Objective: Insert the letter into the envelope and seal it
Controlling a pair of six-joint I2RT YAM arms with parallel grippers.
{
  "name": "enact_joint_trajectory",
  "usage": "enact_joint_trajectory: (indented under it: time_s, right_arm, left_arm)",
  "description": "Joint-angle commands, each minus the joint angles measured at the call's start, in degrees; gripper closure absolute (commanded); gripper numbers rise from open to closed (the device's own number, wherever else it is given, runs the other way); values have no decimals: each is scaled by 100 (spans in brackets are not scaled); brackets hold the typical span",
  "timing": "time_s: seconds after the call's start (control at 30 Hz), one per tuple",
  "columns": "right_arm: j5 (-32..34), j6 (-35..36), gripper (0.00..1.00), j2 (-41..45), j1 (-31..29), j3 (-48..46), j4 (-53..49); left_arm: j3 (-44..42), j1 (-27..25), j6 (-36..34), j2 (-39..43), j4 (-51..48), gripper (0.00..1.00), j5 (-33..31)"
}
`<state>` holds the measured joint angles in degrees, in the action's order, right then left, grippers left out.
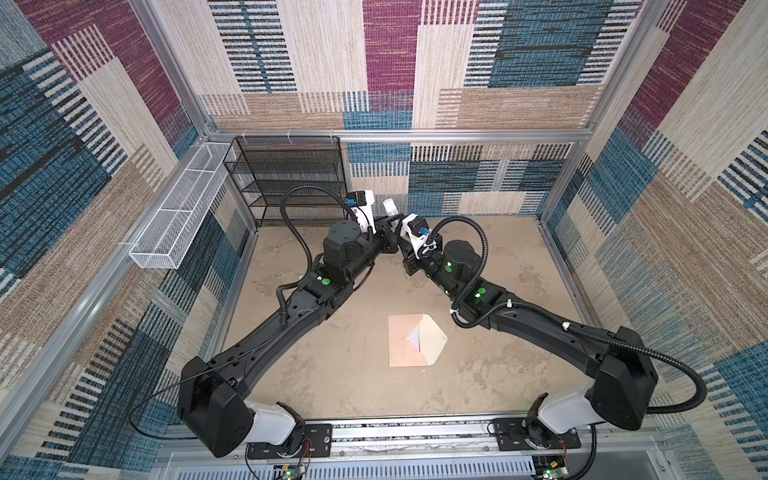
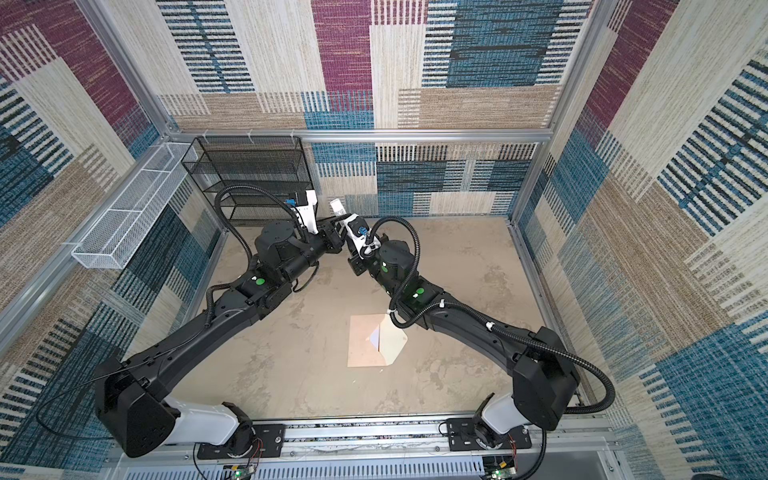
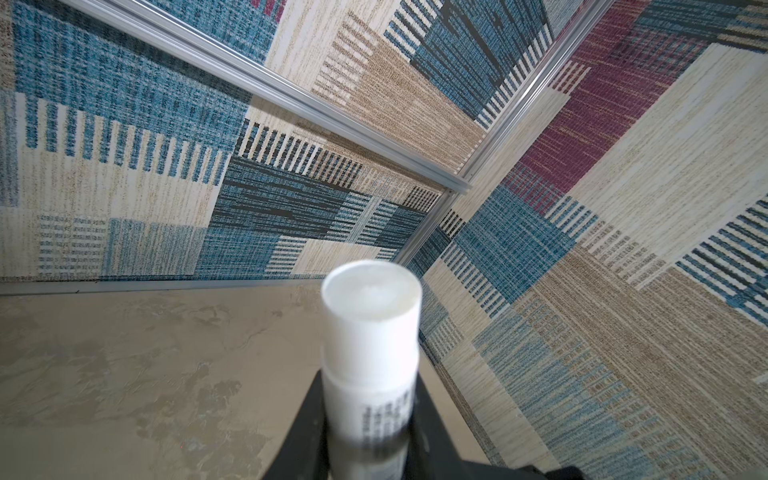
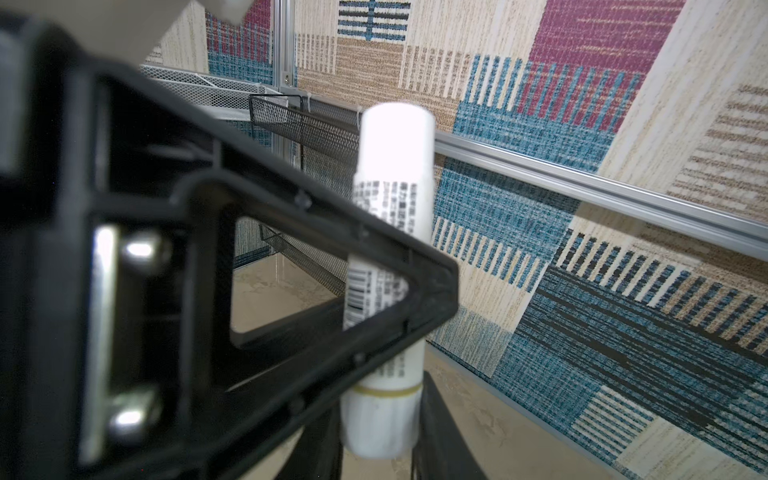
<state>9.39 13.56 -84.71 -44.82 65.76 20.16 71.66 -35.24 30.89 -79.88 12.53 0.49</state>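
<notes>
— What is being gripped by the left gripper (image 3: 370, 386)?

— A white glue stick (image 3: 372, 316) is being clamped around its printed barrel between the two black fingers. The capped end is being pointed away from the wrist, towards the patterned back wall.

— And the right gripper (image 4: 380, 440)?

— The opposite end of the same tube is being taken between its dark fingers. In the right wrist view, which is blurred there, they are being pressed to both sides of the end marked by a yellowish ring. The stick is thus being held from both ends, with the two grippers being set tip to tip.

— Where is the envelope (image 1: 401, 345) being shown?

— It is lying flat on the tan table (image 1: 332, 386), well apart from both grippers. It is back towards the arm bases and lower than the fingertips. Its cream-lined flap is being left open, pointing to the right gripper's side.

— Is the letter (image 1: 414, 337) being shown?

— Only what appears to be a small white wedge of it is being shown, at the envelope's mouth, just beside the flap's fold. The rest is being hidden inside.
</notes>
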Motion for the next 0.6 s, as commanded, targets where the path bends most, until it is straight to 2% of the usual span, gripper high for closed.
enact_joint_trajectory:
  time_s: [0.0, 0.2, 0.33, 0.43, 0.57]
  right_arm:
    - [-34, 59, 76, 55, -2, 43, 106]
    - [-171, 34, 81, 99, -3, 100, 57]
    - [-616, -166, 84, 197, -1, 152, -57]
    - [-1334, -478, 85, 309, 13, 245, -209]
    - [-2737, -1098, 89, 387, 172, 528, -559]
  left_arm:
    - [-44, 8, -58, 47, 92, 100, 118]
    - [-117, 0, -47, 58, 54, 100, 290]
    - [-160, 16, 0, 86, 54, 100, 474]
    - [-275, 73, 220, 153, 261, 100, 756]
    - [-370, 278, 682, 140, 705, 100, 1669]
